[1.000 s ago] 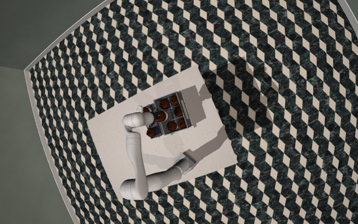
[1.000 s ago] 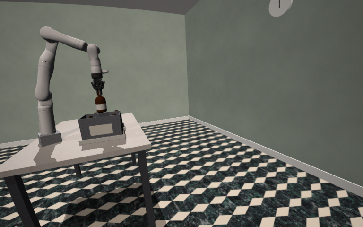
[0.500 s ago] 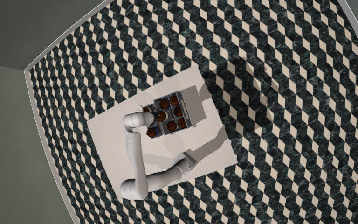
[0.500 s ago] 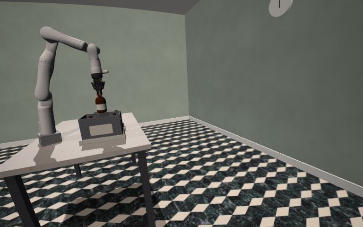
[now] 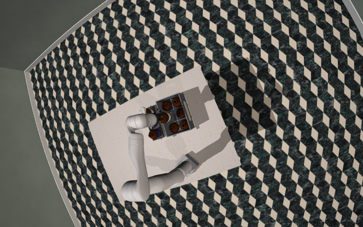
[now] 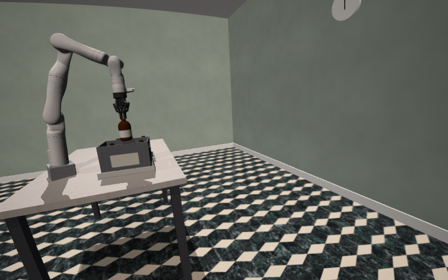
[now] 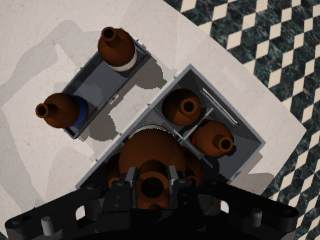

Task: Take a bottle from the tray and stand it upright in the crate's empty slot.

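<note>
My gripper [image 6: 122, 114] [image 7: 152, 177] is shut on the neck of a brown bottle [image 5: 165, 117] [image 6: 125, 130] [image 7: 155, 152] with a white label. It holds the bottle upright over the grey crate [image 5: 189, 113] [image 6: 104, 158] [image 7: 235, 115], with the bottle's base about level with the crate's rim. The bottle hangs over the middle slot on the tray side. Several brown bottles stand in the other slots, such as one [image 5: 176, 101] [image 7: 183, 107]. The grey tray [image 7: 100, 87] stands beside the crate. It holds a white-labelled bottle [image 5: 149, 110] [image 7: 116, 46] and a blue-labelled bottle [image 5: 153, 134] [image 7: 60, 110].
The crate and tray stand on a pale table [image 5: 112, 149] [image 6: 132, 186]. The arm's base [image 5: 192, 159] [image 6: 60, 170] is mounted near one table edge. The checkered floor lies all around the table.
</note>
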Tool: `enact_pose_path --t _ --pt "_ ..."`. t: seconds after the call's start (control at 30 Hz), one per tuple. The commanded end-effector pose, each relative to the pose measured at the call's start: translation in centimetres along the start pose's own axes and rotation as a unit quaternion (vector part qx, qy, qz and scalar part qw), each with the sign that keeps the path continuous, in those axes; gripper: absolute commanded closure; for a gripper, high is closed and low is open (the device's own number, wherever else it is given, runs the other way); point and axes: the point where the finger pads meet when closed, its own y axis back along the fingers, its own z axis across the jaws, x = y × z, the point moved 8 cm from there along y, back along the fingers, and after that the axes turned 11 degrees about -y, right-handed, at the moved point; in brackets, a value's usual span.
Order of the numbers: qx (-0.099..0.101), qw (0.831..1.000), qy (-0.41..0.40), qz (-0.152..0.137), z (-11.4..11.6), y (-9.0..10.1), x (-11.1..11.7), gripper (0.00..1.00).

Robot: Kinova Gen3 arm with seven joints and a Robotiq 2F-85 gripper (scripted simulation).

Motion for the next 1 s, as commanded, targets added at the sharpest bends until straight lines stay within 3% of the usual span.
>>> enact_pose_path --t 0.0,0.97 --pt "0.000 1.000 0.000 -0.001 0.0 -0.3 0.0 1.00" --pt "0.000 1.000 0.000 -0.001 0.0 -2.5 -0.1 1.00"
